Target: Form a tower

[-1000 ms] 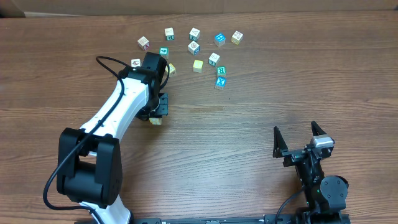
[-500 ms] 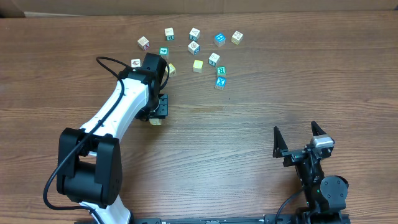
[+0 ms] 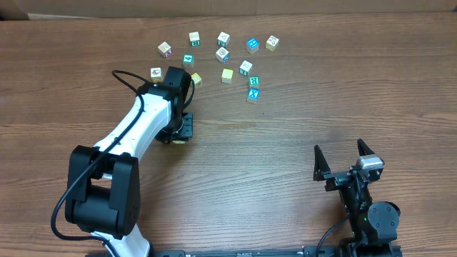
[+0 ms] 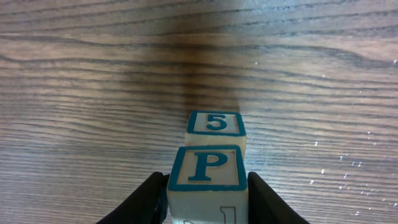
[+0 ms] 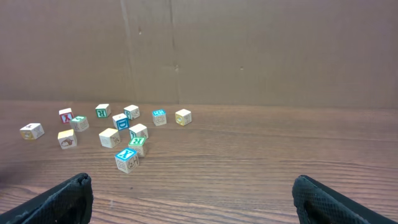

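A: What stood on the bench [image 3: 285, 143]?

B: The white left arm [image 3: 139, 125] extended across it. The left claw [image 4: 206, 186] had a finger close on either side of the P cube [image 4: 208, 168], but whether they pressed it could not be told. The 5 cube [image 4: 216, 123] sat just beyond.

A: And the right claw [image 3: 339, 146]?

B: It gaped wide and empty near the front edge.

A: Was there a tower at the back?

B: None stood far back among the loose cubes [image 3: 223, 55], well apart from both claws. One cube's teal top bore a white letter resembling K, over cream sides. The green R cube [image 3: 253, 81] sat just beside it.
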### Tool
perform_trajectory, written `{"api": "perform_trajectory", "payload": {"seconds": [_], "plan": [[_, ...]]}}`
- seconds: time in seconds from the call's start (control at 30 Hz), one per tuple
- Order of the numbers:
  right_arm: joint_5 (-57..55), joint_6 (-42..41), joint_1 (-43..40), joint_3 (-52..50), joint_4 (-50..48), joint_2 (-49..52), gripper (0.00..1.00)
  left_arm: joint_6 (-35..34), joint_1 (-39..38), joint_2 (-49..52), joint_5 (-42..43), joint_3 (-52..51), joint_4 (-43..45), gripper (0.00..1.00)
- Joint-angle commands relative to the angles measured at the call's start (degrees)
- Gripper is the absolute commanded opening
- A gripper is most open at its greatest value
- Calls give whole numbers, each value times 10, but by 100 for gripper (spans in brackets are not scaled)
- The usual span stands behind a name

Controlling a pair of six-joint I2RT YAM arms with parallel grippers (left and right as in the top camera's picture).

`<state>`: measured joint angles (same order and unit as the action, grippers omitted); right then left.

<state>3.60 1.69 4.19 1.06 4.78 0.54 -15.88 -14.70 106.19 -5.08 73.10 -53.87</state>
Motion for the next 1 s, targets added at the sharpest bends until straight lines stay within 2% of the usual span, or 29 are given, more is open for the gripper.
{"api": "perform_trajectory", "payload": {"seconds": [0.0,0.43,0.7,0.97], "plan": [[-6,1,3,-6,-2,-4,100,7,-4,-16,2,-3,6,33],[-6,1,3,-6,-2,-4,100,19,-4,-16,2,-3,17,23],[-6,1,3,-6,-2,-4,100,33,-4,-16,3,-2,21,20],[-6,1,3,-6,-2,-4,100,42,-4,-17,3,18,15,21]]}}
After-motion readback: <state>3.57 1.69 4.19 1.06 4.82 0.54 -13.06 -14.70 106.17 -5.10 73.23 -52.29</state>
